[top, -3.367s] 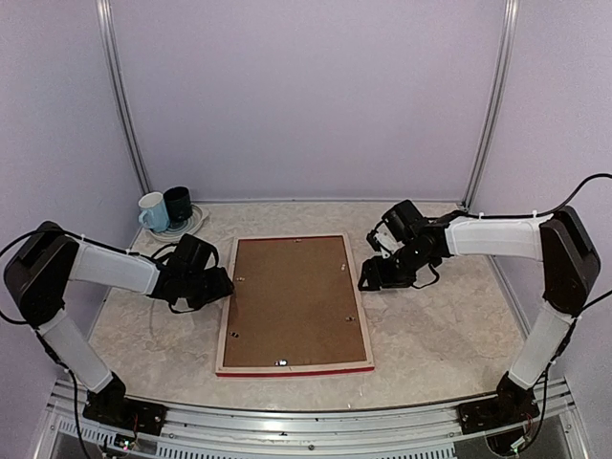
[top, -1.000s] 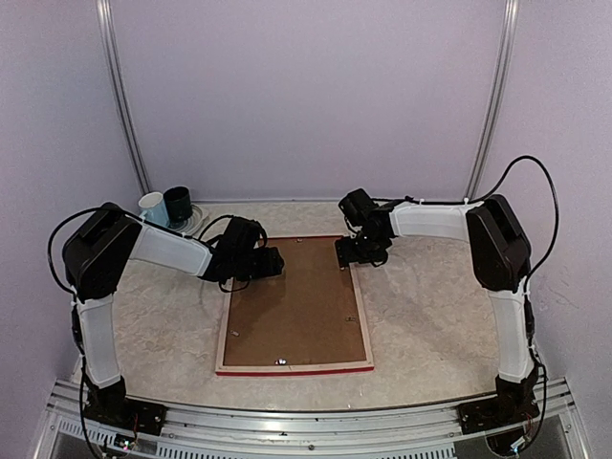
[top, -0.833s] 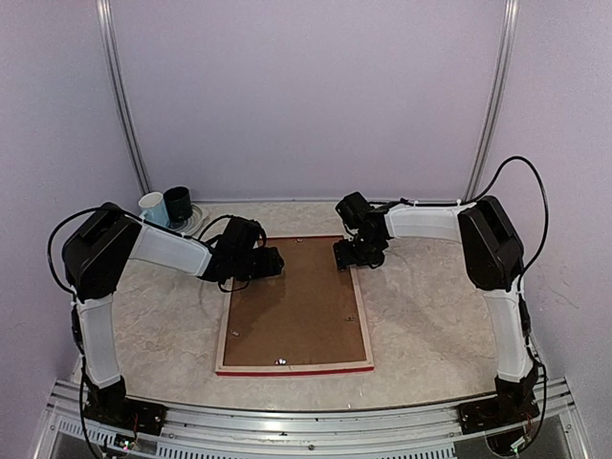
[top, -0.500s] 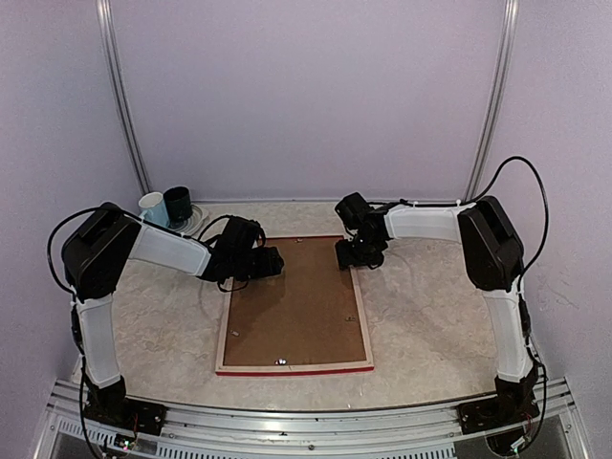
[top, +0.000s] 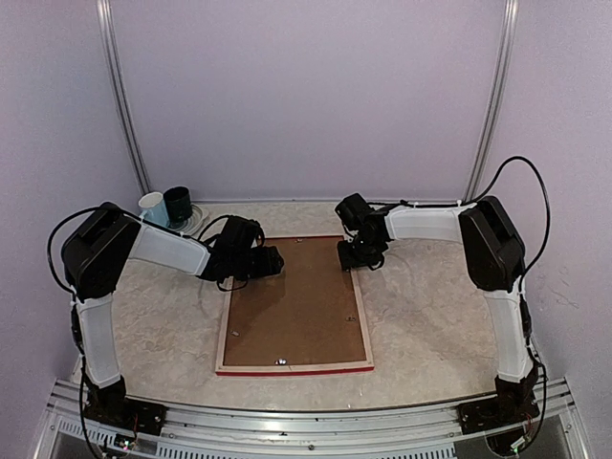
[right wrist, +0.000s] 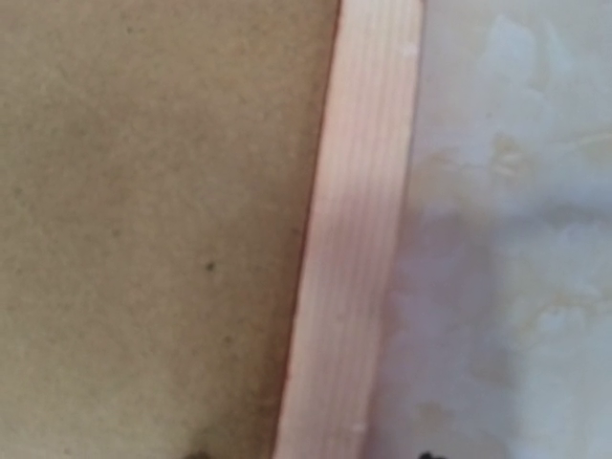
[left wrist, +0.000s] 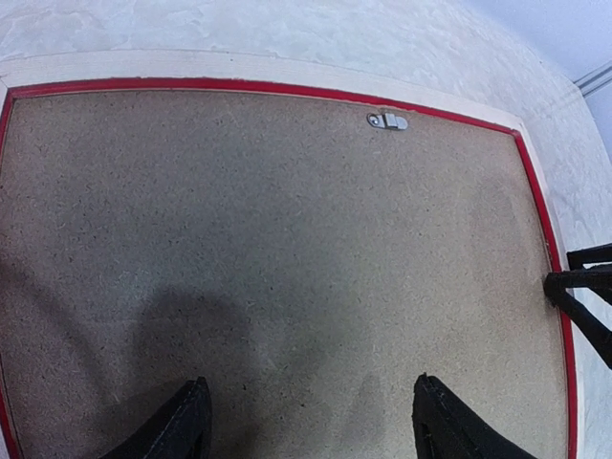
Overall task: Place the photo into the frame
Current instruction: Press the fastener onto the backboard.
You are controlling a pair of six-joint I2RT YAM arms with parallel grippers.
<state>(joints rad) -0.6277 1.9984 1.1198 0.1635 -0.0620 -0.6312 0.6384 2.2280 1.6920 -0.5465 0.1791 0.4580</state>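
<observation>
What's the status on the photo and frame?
Left pincer open over the backing board. Right pincer open, astride the right rail of the frame. Frame face down, board in it; photo not in sight.

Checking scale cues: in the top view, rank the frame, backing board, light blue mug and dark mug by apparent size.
1. Frame
2. Brown backing board, inside it
3. Light blue mug and dark mug: too alike to rank

The bench (top: 430, 325) carries one frame (top: 295, 369) with one brown backing board (top: 295, 301) inside it, and at the far left corner two mugs, one light blue mug (top: 152, 208) and one dark mug (top: 178, 203), on one plate (top: 194, 222).
</observation>
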